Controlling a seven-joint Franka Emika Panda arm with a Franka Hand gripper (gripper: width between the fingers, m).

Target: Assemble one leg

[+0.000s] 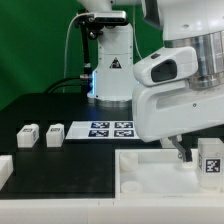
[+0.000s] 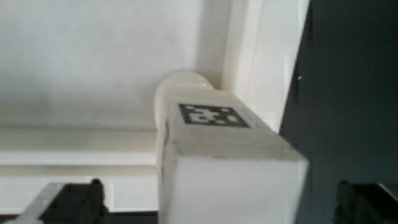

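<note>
Daylight was seen on both sides of the leg [image 2: 222, 150] in the wrist view. The gripper [image 2: 222, 203] was held spread, and its dark fingers [image 2: 80, 200] were set one to each side of the white block, with neither pad pressed against it. The leg was found in a corner of the white tray [image 2: 89, 90], close against the raised rims where they met. A black-and-white square marker [image 2: 214, 114] was shown on the face turned toward the wrist camera.

In the exterior view, the same leg [image 1: 210, 158] was seen at the exterior view's right edge, resting on the tray [image 1: 140, 175], just beside and partly under the white bulk of the arm [image 1: 180, 90]. Another marker was carried on its visible face.

Two more small white blocks [image 1: 27, 135] [image 1: 53, 133] were laid side by side on the black table [image 1: 60, 105], to the exterior view's left of the marker board [image 1: 105, 128] and well apart from the tray. A further white part [image 1: 4, 170] was cut off by the exterior view's left edge, so its shape could not be told. The robot base [image 1: 110, 60] was seen behind the marker board.
</note>
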